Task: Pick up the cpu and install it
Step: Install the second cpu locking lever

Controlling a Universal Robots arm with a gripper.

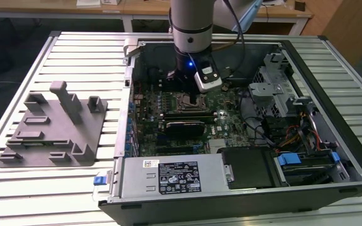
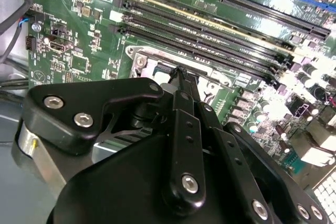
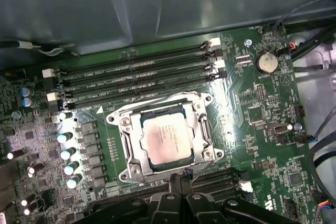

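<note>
CPU [image 3: 167, 142], pale silver square, seated flat in the metal-framed socket [image 3: 202, 129] of the green motherboard [image 3: 252, 119], beside the memory slots [image 3: 136, 72]; gripper [image 3: 182, 174] just at the socket's edge, fingers drawn together, grasping nothing; open computer case [image 1: 332, 141]; grey fixture plate [image 1: 49, 132] outside the case.

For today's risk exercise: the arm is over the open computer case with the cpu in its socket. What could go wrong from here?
1. The hand sits at the edge of the socket frame; a small slip could scrape the cpu or nudge it askew.
2. The memory slots run close beside the socket, so a sideways move may strike them.
3. Loose cables lie in the case; the arm might snag one.
</note>
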